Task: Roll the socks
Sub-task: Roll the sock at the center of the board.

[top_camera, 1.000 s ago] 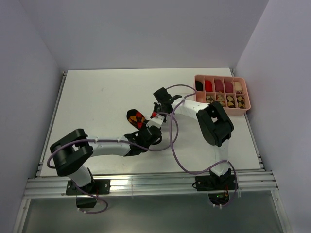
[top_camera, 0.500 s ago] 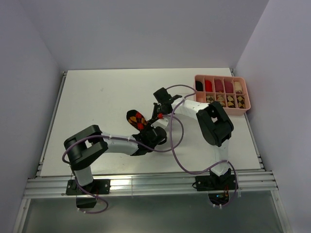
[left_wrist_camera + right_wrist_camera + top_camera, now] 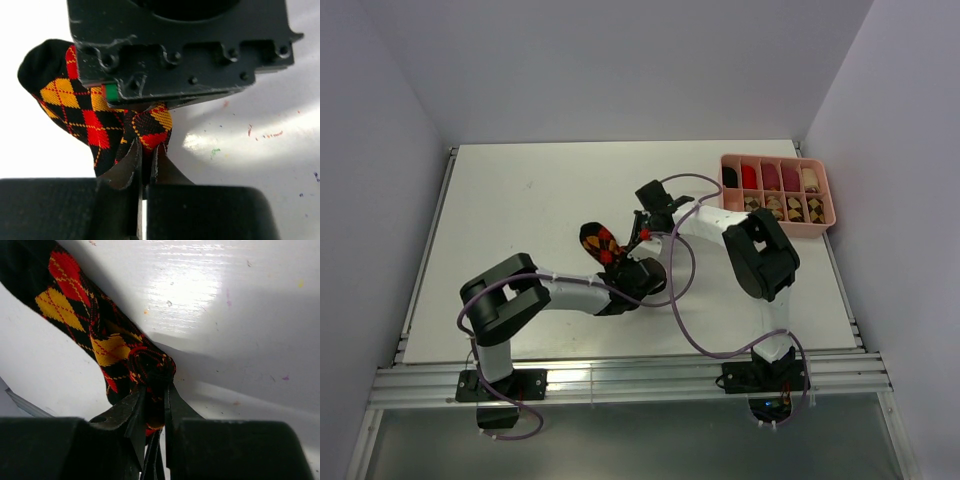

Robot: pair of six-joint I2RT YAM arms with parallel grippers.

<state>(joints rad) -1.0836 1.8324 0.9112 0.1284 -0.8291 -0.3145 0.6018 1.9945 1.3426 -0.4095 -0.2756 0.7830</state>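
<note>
A black-red-orange argyle sock (image 3: 599,241) lies at the middle of the table, toe pointing far-left. My left gripper (image 3: 626,263) comes at its near-right end and is shut on a fold of the sock (image 3: 85,107); the fingertips (image 3: 131,157) pinch the cloth between them. My right gripper (image 3: 638,238) reaches in from the right and is shut on the rolled-up end of the same sock (image 3: 85,315), a tight coil sitting between its fingertips (image 3: 174,397). The right gripper's black body (image 3: 175,50) covers part of the sock in the left wrist view.
A pink divided tray (image 3: 827,216) stands at the far right, holding plain rolled socks in its back row and argyle ones in front. Purple cables (image 3: 678,300) loop over the table between the two arms. White walls close the table on three sides.
The left arm swung its elbow right and pushed its gripper up to the sock, and its jaws closed on the cloth. The right gripper kept its hold and place.
</note>
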